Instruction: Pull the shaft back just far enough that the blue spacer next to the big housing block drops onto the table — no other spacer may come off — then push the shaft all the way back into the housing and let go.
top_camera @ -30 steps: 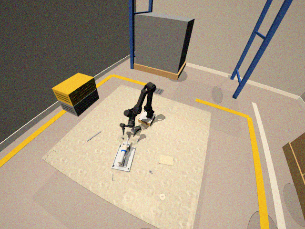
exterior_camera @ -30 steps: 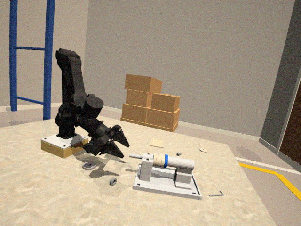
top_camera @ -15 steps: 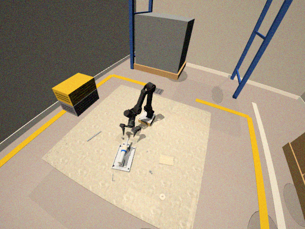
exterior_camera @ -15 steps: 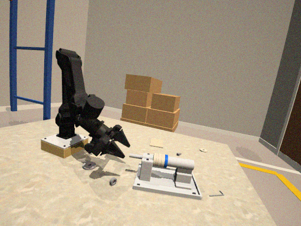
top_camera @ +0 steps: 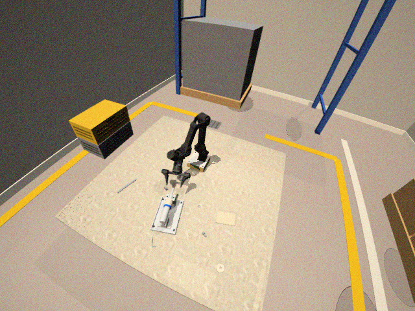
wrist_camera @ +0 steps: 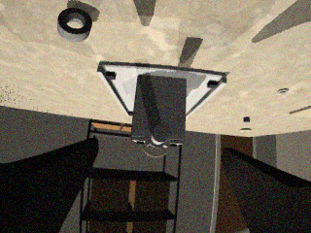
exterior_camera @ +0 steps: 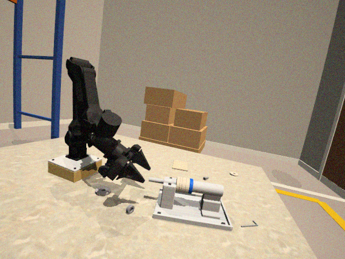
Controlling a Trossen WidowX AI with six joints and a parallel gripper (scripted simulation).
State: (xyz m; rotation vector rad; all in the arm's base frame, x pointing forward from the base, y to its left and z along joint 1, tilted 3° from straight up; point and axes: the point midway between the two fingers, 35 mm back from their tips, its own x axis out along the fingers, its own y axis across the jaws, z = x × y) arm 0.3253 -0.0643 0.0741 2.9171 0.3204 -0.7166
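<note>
My gripper (top_camera: 174, 186) (exterior_camera: 146, 175) (wrist_camera: 161, 149) is open and empty, its fingers spread wide near the free end of the shaft. The thin grey shaft (top_camera: 172, 192) (exterior_camera: 156, 180) sticks out of the upright post (exterior_camera: 168, 195) toward the gripper. Several cream spacers (exterior_camera: 182, 184) sit in a row beside the post. The blue spacer (top_camera: 166, 205) (exterior_camera: 191, 186) sits between them and the big grey housing (top_camera: 164, 216) (exterior_camera: 208, 188). All are up on the fixture, above its base plate (exterior_camera: 189, 220) (wrist_camera: 121, 87). In the wrist view the post hides the spacers.
A flat grey ring (exterior_camera: 102, 190) and a small ring (exterior_camera: 130, 209) lie on the arm's side of the fixture. A hex key (top_camera: 153, 242) (exterior_camera: 250, 225) lies past its far end. A rod (top_camera: 126, 186), a cream square (top_camera: 225, 218) and a cream washer (top_camera: 220, 267) lie farther off.
</note>
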